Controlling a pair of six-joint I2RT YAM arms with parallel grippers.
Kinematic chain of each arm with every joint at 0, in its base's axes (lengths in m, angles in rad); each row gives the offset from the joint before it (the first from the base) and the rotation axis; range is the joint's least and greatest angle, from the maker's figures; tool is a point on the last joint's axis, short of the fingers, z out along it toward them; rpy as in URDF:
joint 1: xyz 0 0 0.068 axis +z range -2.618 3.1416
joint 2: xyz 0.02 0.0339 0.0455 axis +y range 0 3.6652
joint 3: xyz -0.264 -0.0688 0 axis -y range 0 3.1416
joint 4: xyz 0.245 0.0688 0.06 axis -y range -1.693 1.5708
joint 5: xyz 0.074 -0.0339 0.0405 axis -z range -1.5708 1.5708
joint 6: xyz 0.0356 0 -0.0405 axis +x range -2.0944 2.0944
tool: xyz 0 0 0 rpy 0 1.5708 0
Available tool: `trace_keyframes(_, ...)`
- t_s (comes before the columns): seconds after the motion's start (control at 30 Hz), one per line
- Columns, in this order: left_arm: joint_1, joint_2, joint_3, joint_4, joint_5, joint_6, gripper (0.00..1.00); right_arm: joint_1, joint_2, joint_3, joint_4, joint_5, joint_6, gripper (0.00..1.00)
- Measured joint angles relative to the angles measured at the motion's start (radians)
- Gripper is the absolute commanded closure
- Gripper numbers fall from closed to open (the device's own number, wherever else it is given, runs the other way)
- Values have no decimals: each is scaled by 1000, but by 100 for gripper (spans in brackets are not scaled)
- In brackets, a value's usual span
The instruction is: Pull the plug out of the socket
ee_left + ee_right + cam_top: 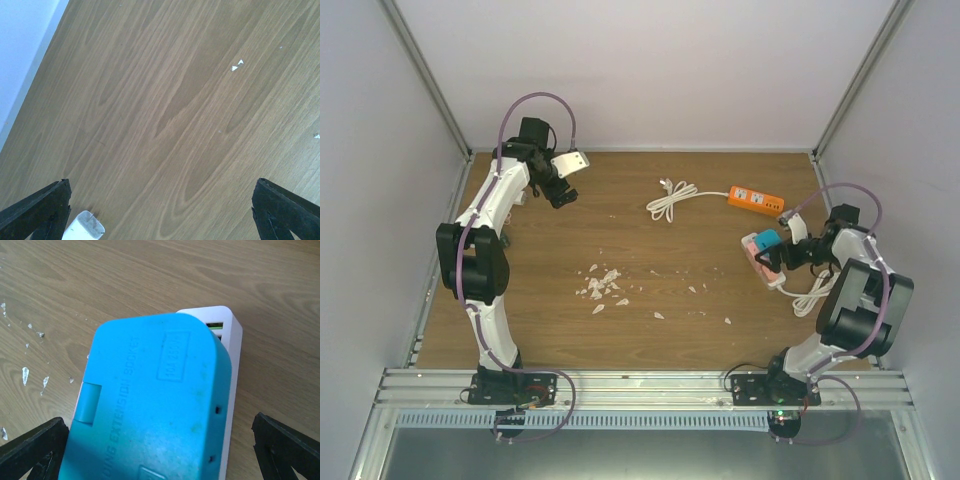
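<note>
Two grippers on my feed, itemised. Item one: right gripper (pixel 783 252), at the right side of the table (pixel 550 330), fingers (pixel 32 447) spread wide, one on either side of the blue plug (pixel 150 405). A strip of bare wood shows between the right-hand finger and the plug, so I log it as released, gripping nothing. Item two: blue plug, moulded lettering reading EXTENSION SOCKET and 10A 250V, seated on top of the white socket strip (pixel 227 327), whose end sticks out beyond it. In the top view the pair lies just in front of the right gripper, near the table's right edge. Item three: white cable (pixel 810 297), looped beside the right arm. Item four: left gripper (pixel 562 192), at the far left rear of the table, well apart from the plug, its fingers (pixel 35 210) wide open over bare wood, holding nothing. Item five: orange power strip (pixel 756 199) with a coiled white cord (pixel 670 198), toward the rear, apart from both grippers. Item six: white crumbs (pixel 602 285) scattered near the table's middle. Item seven: small white rounded object (pixel 84 227) by the left finger at the lower frame edge; I cannot tell what it is.
</note>
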Motion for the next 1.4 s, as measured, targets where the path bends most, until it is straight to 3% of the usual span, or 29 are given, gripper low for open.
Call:
trace_keyframes(0.37, 0, 0, -5, 3, 0, -5, 1, 2, -20, -80, 55, -37, 29, 0)
trace_keyframes(0.87, 0, 0, -5, 3, 0, -7, 1, -68, 3, 3, 20, -43, -34, 0)
trace_keyframes(1.4, 0, 0, 8, -2, 0, -7, 1, -124, -85, -147, 13, -28, -81, 1)
